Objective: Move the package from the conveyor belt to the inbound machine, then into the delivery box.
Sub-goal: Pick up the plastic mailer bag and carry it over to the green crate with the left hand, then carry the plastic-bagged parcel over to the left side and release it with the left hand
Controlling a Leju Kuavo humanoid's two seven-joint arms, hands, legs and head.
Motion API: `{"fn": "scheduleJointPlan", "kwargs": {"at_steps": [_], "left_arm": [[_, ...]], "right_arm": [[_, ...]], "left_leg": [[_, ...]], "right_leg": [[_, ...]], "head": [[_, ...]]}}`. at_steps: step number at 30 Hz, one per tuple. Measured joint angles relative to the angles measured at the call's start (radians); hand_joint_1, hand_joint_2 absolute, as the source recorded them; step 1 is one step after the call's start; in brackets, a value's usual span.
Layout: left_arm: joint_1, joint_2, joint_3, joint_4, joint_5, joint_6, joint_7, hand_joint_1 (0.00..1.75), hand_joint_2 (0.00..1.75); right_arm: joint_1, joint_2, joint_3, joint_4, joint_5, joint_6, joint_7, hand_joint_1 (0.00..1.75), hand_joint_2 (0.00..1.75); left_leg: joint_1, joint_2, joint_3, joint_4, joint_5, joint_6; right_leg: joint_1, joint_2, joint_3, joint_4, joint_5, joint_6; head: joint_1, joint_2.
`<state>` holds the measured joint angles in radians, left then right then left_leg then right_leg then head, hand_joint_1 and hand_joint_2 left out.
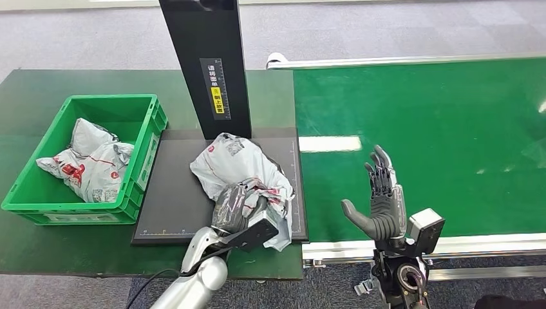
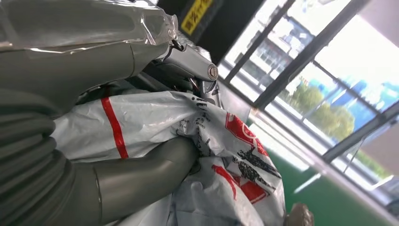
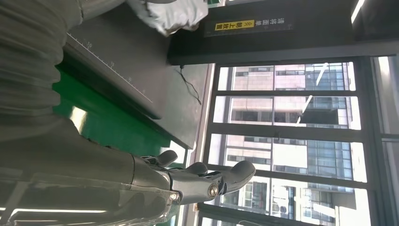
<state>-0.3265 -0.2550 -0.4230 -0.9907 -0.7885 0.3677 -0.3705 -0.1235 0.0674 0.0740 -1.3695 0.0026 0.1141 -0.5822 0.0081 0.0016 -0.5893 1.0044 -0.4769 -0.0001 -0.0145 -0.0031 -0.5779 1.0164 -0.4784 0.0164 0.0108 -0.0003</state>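
Left hand (image 1: 233,207) grips the package (image 1: 241,172) on the dark machine plate (image 1: 174,193) at frame center, the box (image 1: 138,103) lying to its left on the left arm's side, while the right hand (image 1: 381,196) hovers open over the belt (image 1: 418,129).

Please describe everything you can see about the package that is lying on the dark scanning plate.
The package is a soft, crumpled plastic mailer bag, white-grey with red stripes, red logos and black print. It lies slumped on the right part of the dark flat plate of the inbound machine, just in front of the black upright column. The left hand grips its near end: the left wrist view shows the thumb and fingers pressed into the wrinkled film. Its contents cannot be seen.
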Motion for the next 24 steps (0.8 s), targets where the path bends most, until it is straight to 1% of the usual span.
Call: {"fn": "scheduleJointPlan", "kwargs": {"at_steps": [3, 9, 11, 13, 16, 19, 22, 24], "left_arm": [[0.008, 0.000, 0.005, -0.023, 0.039, 0.053, -0.049, 1.75, 1.75], [0.037, 0.007, 0.011, -0.109, 0.134, 0.192, -0.199, 1.75, 1.75], [0.049, 0.011, 0.012, -0.152, 0.125, 0.248, -0.235, 1.75, 1.75], [0.061, 0.013, 0.016, -0.199, 0.069, 0.285, -0.253, 1.75, 1.75], [0.070, 0.006, 0.049, -0.262, -0.104, 0.293, -0.253, 1.75, 1.75], [0.053, -0.010, 0.115, -0.297, -0.274, 0.293, -0.236, 1.75, 1.75], [0.014, -0.021, 0.195, -0.309, -0.416, 0.293, -0.183, 1.75, 1.75], [-0.015, -0.022, 0.240, -0.309, -0.478, 0.293, -0.131, 1.75, 1.75]], "right_arm": [[0.000, -0.001, 0.000, 0.000, -0.008, 0.000, 0.000, 0.00, 1.75], [-0.006, -0.005, 0.000, 0.003, -0.032, -0.004, -0.002, 0.00, 1.75], [-0.009, -0.008, 0.002, 0.006, -0.040, -0.007, -0.003, 0.00, 1.75], [-0.012, -0.010, 0.006, 0.010, -0.047, -0.010, -0.005, 0.00, 1.75], [-0.016, -0.013, 0.014, 0.018, -0.053, -0.015, -0.008, 0.00, 1.75], [-0.020, -0.017, 0.021, 0.026, -0.057, -0.022, -0.013, 0.00, 1.75], [-0.027, -0.019, 0.030, 0.034, -0.061, -0.026, -0.015, 0.00, 1.75], [-0.031, -0.019, 0.035, 0.040, -0.062, -0.027, -0.016, 0.00, 1.75]], "left_leg": [[0.000, 0.000, 0.000, 0.000, 0.000, 0.000], [0.000, 0.000, 0.000, 0.000, 0.000, 0.000], [0.000, 0.000, -0.001, 0.000, 0.000, 0.000], [0.000, 0.000, -0.001, 0.000, 0.000, 0.000], [0.000, 0.000, -0.001, 0.000, 0.000, 0.000], [0.000, 0.000, -0.001, 0.000, 0.000, 0.000], [0.000, 0.000, 0.000, 0.000, 0.000, 0.000], [0.000, 0.000, 0.000, 0.000, 0.001, 0.000]], "right_leg": [[0.000, 0.000, 0.000, 0.000, 0.000, 0.000], [0.000, 0.000, 0.000, 0.000, 0.000, 0.000], [0.000, 0.000, 0.000, 0.000, 0.000, 0.000], [0.000, 0.000, 0.000, 0.000, 0.000, 0.000], [0.000, 0.000, 0.000, 0.000, 0.000, 0.000], [0.000, 0.000, 0.000, 0.000, 0.000, 0.000], [0.000, 0.000, 0.000, 0.000, 0.000, 0.000], [0.000, 0.000, 0.000, 0.000, 0.000, 0.000]], "head": [[0.000, 0.000], [0.000, 0.000], [0.000, 0.000], [0.000, 0.000], [0.000, 0.000], [0.000, 0.000], [0.000, 0.000], [0.000, 0.000]]}}
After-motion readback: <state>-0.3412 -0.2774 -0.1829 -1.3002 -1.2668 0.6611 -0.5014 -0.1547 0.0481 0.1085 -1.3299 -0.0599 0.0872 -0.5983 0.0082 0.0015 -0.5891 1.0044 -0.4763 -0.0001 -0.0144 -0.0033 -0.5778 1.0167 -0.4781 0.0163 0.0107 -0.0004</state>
